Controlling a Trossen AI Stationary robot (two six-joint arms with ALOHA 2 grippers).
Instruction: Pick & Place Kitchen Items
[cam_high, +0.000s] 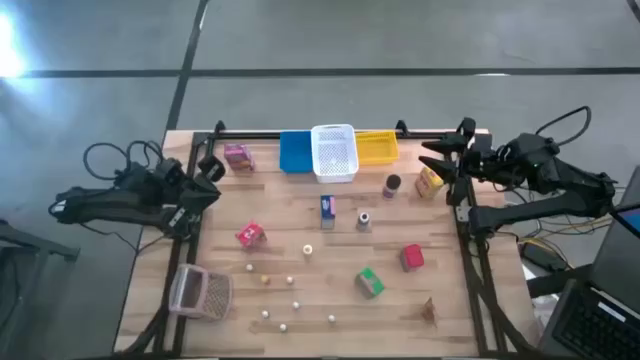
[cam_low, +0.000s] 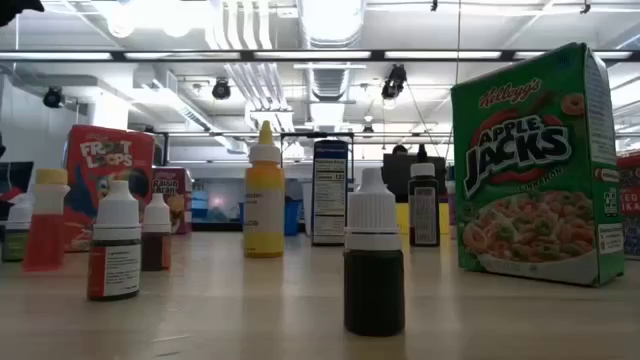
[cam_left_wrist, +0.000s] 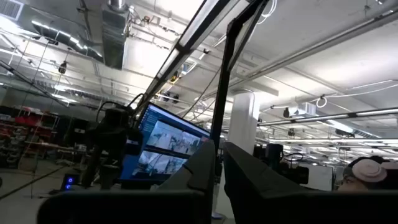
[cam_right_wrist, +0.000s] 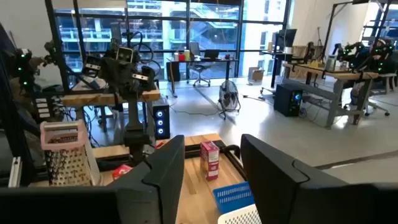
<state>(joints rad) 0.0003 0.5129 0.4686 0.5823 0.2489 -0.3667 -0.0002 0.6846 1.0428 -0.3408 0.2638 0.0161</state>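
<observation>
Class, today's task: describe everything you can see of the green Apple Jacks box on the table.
The Apple Jacks box is a small green carton, apparently printed cardboard, with a red Kellogg's script, bold black-and-white lettering and a picture of a bowl of cereal rings. In the low view it stands upright on the wooden table. From above it sits toward the right front, turned at an angle, apart from the red box, and no end effector touches it.

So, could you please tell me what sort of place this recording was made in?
Probably a robotics lab or open workshop: exposed ceiling ducts, desks with computer towers and office chairs, and a wooden table between two arms.
</observation>
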